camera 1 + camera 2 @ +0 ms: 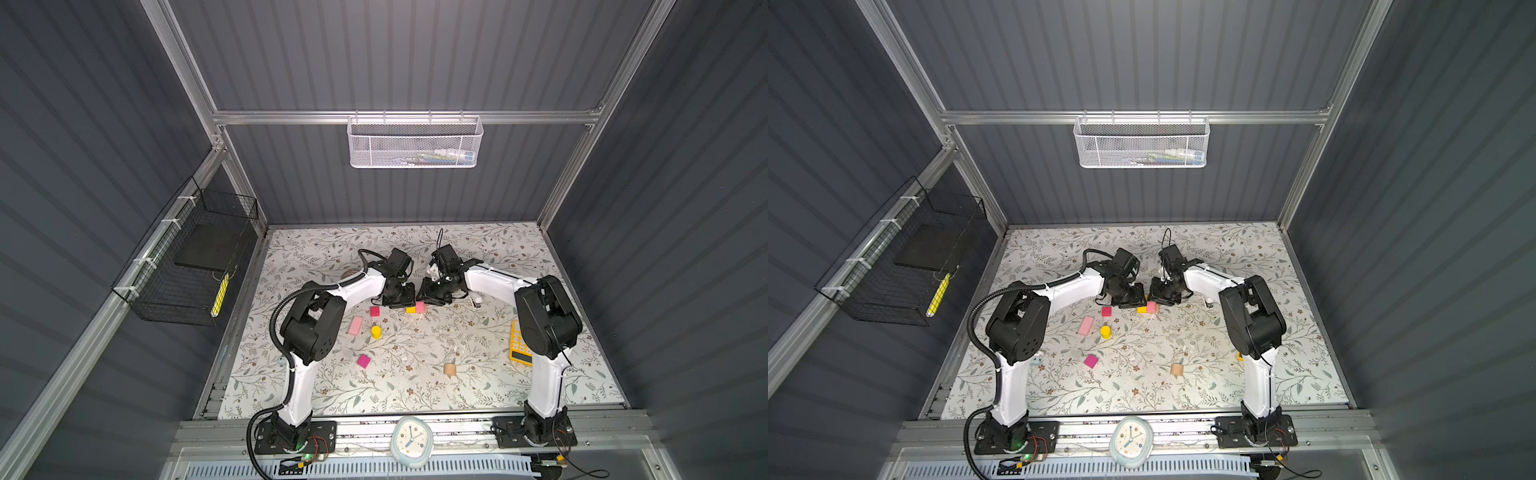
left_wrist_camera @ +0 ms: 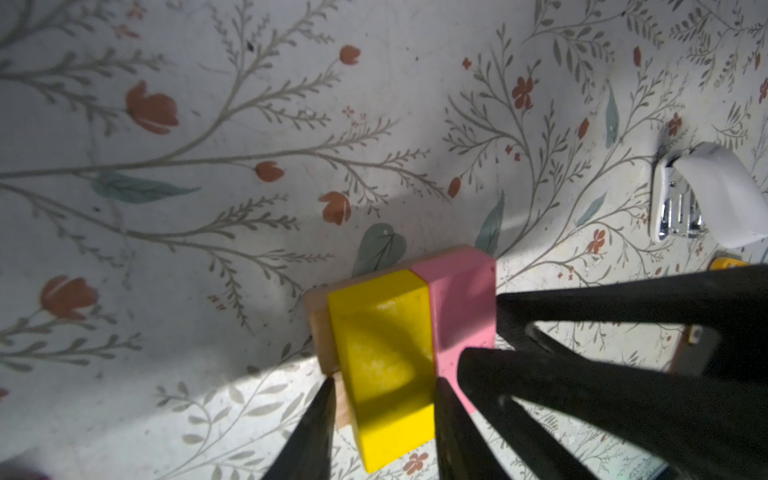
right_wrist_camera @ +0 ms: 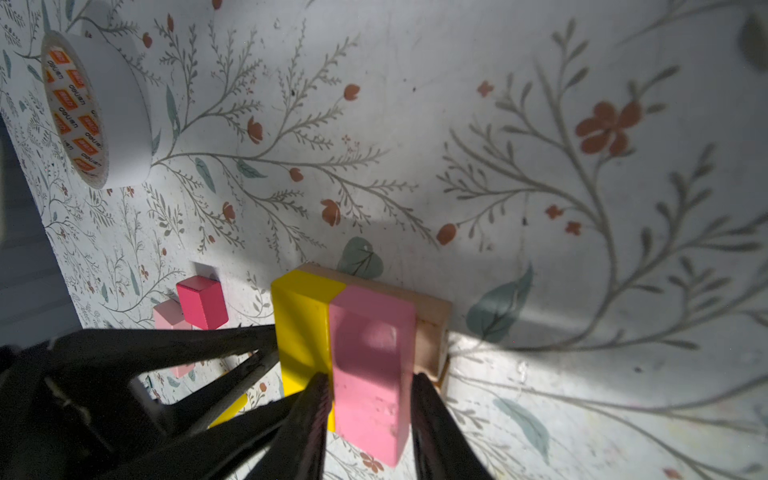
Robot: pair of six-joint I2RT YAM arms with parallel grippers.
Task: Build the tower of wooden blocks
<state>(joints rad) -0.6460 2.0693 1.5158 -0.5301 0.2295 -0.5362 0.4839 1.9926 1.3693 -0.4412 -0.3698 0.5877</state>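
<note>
Reaches left arm [image 1: 361, 286] and right arm [image 1: 494, 276] inward, elbows raised, wrists nearly meeting. Points left end effector [image 2: 384, 384] and right end effector [image 3: 368, 380] downward, jaws slightly parted.

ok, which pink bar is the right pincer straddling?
The pink bar beside the yellow bar on the tan block, right pincer astride it. The other pink bar lies loose by the yellow cylinder.

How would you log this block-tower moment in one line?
phase: laying base | left gripper: astride yellow bar, grip unclear | right gripper: astride pink bar, grip unclear | bars: side by side on tan base
</note>
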